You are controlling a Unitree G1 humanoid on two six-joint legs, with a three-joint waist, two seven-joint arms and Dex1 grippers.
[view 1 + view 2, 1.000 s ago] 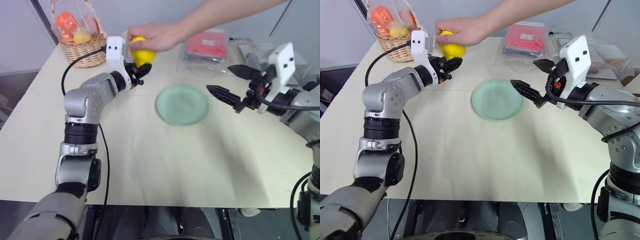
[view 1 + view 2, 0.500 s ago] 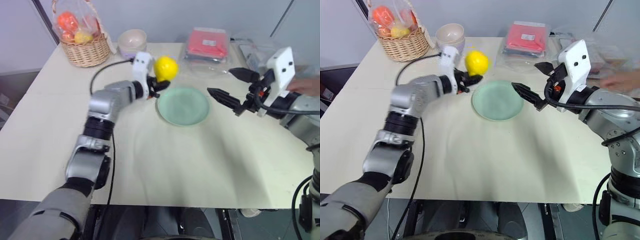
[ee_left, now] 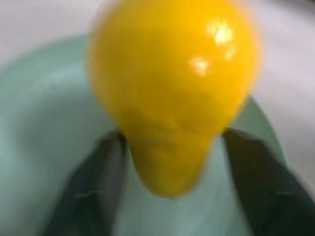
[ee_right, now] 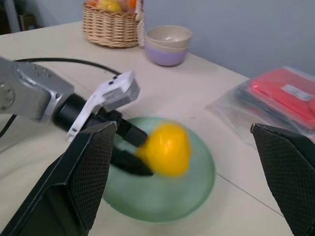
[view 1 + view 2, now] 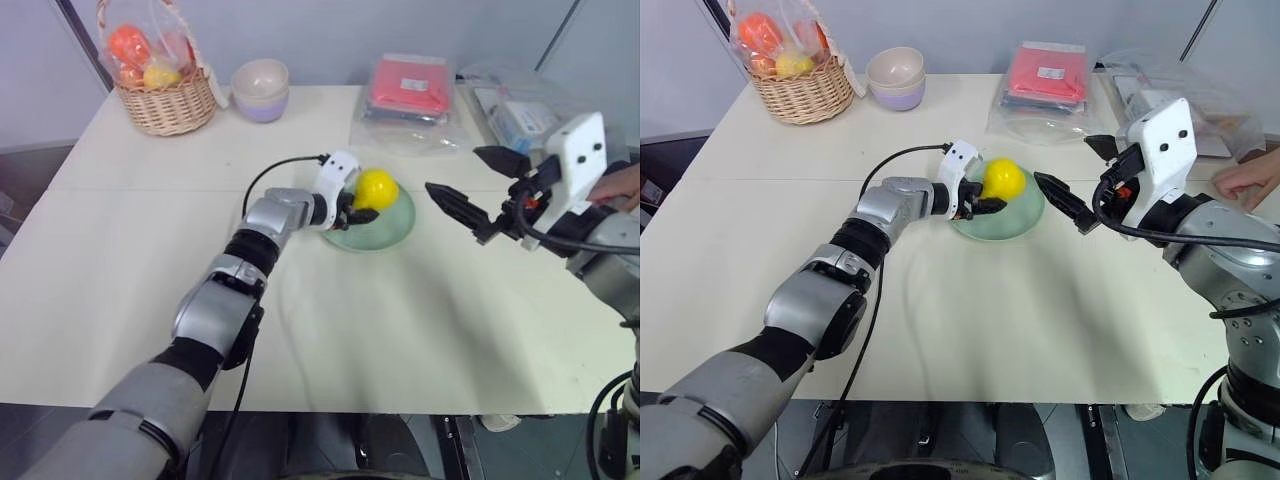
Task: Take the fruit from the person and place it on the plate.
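The left gripper (image 3: pixel 167 162) has its fingers spread either side of the fruit (image 5: pixel 376 188), which sits over the plate (image 5: pixel 398 224) — released or nearly so. The risk: being round, the fruit may roll off the shallow rim if a finger nudges it. The right gripper (image 5: pixel 478 192) hangs open nearby.

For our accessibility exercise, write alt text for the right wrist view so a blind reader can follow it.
A yellow fruit sits over a green plate at the tips of the left gripper. The right gripper's open fingers frame the scene. Behind are stacked bowls, a wicker basket and a red bagged packet.
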